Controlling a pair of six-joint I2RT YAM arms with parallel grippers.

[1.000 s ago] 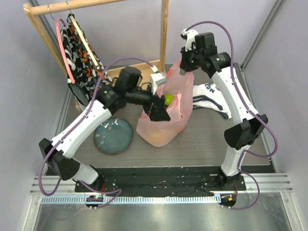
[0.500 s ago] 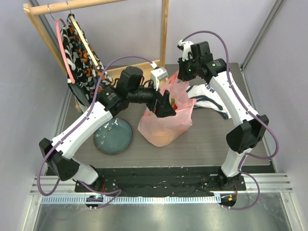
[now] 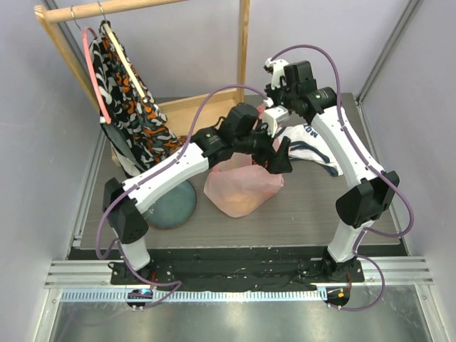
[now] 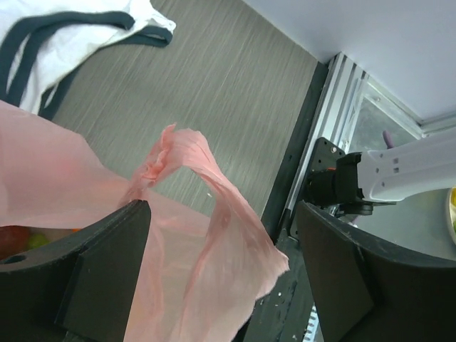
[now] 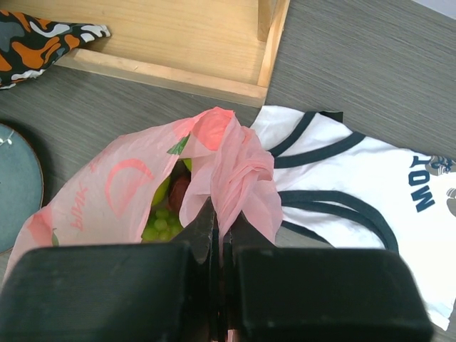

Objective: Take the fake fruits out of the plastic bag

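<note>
1. Desk (image 3: 313,206) carries the pink plastic bag (image 3: 242,191) near its middle, with the bag's rim drawn up toward the far side.
2. Above that rim, the right fingers (image 5: 107,288) are pressed together on a bunched fold of pink film, holding it raised over the bag's body.
3. At the bag's right side, the left fingers (image 4: 96,274) stand wide apart. A loop handle (image 4: 206,185) of the bag rises between them, and I cannot tell whether it touches either one.
4. Inside the bag lie the fake fruits (image 5: 167,210): green grapes (image 5: 160,224), a dark red fruit (image 5: 179,191) and a yellow-green fruit (image 5: 162,192) show through the open mouth.
5. Just right of the bag lies a white-and-navy cloth (image 3: 317,146). A teal plate (image 3: 174,206) lies to the left, partly under the left arm.
6. At the far left, a wooden rack (image 3: 206,107) carries a patterned garment (image 3: 125,107) on a hanger.
</note>
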